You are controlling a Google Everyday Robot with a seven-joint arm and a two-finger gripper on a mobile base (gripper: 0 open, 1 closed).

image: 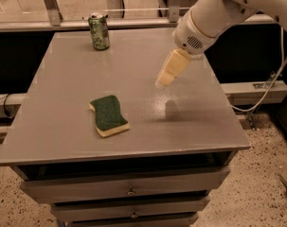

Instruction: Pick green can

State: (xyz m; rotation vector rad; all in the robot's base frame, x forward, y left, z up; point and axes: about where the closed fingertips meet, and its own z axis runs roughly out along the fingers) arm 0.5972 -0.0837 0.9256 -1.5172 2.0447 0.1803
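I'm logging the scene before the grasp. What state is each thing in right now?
green can: upright, far left of the table, not held.
sponge: lying flat, green side up, near the front.
gripper: in the air over the table's right half, empty, well apart from the can.
top drawer: shut.

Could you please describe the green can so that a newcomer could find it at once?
Start at the grey table with drawers; the green can stands upright near its far left corner. The gripper hangs over the table's right side, well away from it. Unlike the flat green-and-yellow sponge nearer the front, the can is a mottled cylinder with a silver top.
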